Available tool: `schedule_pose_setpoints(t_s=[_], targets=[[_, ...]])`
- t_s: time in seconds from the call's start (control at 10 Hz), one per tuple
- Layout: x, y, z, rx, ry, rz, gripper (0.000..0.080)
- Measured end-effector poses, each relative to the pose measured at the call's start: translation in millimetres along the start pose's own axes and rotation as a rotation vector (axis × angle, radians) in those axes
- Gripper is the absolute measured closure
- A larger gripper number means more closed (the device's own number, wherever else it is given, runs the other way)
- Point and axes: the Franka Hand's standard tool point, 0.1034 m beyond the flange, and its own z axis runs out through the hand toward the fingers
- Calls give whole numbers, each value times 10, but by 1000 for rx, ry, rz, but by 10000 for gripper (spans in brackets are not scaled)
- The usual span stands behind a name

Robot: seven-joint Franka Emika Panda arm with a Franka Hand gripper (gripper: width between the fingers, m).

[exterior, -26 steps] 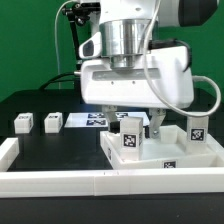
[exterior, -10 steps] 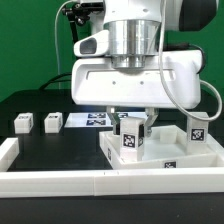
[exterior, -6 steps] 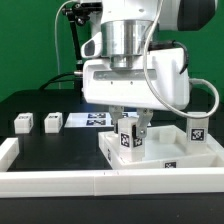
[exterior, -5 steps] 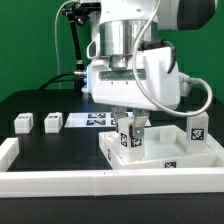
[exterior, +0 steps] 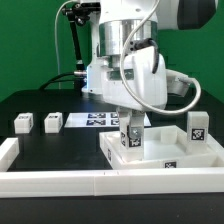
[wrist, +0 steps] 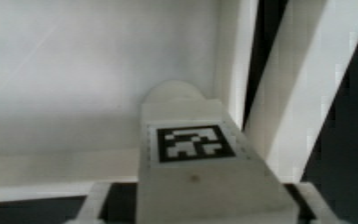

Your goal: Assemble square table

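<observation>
Holding: hand (exterior: 131, 130) clamped partway closed on upright leg (exterior: 130, 143), gripped on opposite sides
Location: leg at slab (exterior: 165, 163) corner nearest exterior view's left, inside rim; slab flat on tabletop (exterior: 60, 146)
Handling: likely light, rigid, slick plastic; no give
Grip: flat side faces, upper half, clear of rim

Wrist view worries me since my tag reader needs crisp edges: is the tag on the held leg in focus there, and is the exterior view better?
Wrist view: the tag on the leg is soft, close-range blur, yet its pattern reads; the slab behind is evenly lit, no glare. Exterior view: sharper overall, but that tag is tiny and pixelated.
</observation>
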Motion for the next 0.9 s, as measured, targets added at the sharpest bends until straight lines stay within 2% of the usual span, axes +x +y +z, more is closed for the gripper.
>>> schedule_pose_setpoints(t_s=[0.1, 0.2, 0.3, 0.7, 0.9], targets=[[7, 5, 1, 5, -3, 65, 504], [40, 28, 0, 24, -12, 214, 503], [35, 34, -1, 28, -22, 297, 501], [56, 48, 10, 29, -27, 630, 499], [111, 81, 6, 17, -22, 737, 498]])
